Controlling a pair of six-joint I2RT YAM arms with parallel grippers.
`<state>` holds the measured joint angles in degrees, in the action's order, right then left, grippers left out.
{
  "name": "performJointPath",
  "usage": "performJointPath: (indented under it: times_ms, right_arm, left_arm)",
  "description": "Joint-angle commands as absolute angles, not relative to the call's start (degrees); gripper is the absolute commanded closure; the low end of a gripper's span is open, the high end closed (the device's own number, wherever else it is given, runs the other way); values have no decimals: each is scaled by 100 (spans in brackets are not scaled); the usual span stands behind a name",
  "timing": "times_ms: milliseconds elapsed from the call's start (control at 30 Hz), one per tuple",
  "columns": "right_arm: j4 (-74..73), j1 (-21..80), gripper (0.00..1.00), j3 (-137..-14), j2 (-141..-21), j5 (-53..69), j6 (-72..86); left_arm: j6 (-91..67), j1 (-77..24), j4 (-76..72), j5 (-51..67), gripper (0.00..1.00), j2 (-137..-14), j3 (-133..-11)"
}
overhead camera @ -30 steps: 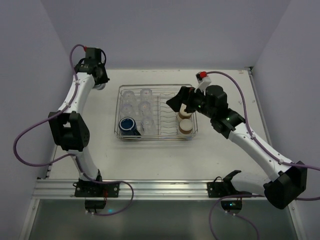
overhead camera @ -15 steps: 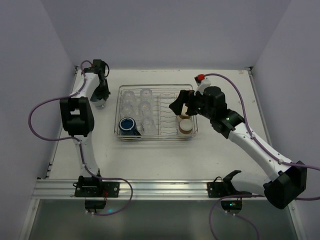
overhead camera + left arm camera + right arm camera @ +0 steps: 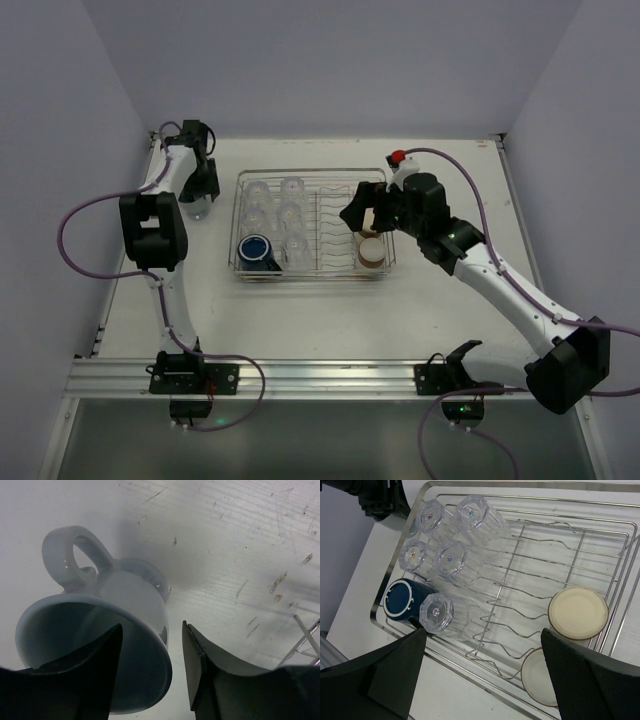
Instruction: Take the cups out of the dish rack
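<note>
From high behind, the top camera looks down on the whole table (image 3: 300, 320). The left wrist camera is very close over a pale cup (image 3: 135, 595). The right wrist one looks down into the dish rack (image 3: 545, 560), which the top view shares.

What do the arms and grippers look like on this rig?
Both the left arm and right arm have white tubular links with chunky black joint housings. A purple cable loops along each. The right wrist carries a small red cap. Fingers are matte black wedges, smooth on the left gripper, finely textured on the right gripper.
</note>
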<state>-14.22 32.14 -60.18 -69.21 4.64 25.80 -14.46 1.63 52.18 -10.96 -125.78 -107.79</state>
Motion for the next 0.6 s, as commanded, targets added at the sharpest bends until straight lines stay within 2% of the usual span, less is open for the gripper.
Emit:
performJointPath:
  times_ms: [0,100,267,367,433,500,567]
  right_arm:
    - [-1476,3217,1,-6196,-6926,325,2417]
    - [-1442,3234,1,-6196,-6978,483,2312]
    - [-1476,3480,1,-6336,-7171,545,1979]
    - [-1503,3787,2,-6442,-7295,283,1855]
    - [-1486,4007,6,-6495,-7391,159,1784]
    - [-1468,4235,12,-6583,-7479,106,1723]
    - [-1529,4411,14,-6766,-7654,18,1688]
  left_arm:
    - [-1257,211,5247,-1151,44,-12173,-10925]
    - [-1301,211,5142,-1090,34,-11928,-10925]
    - [-1468,202,4625,-573,10,-11234,-10969]
    - [-1573,185,4265,-239,6,-10689,-10873]
    - [-1695,141,4009,-36,6,-10136,-10496]
    - [-1792,62,3474,315,6,-9401,-9785]
    - [-1907,-148,2721,735,6,-8810,-9109]
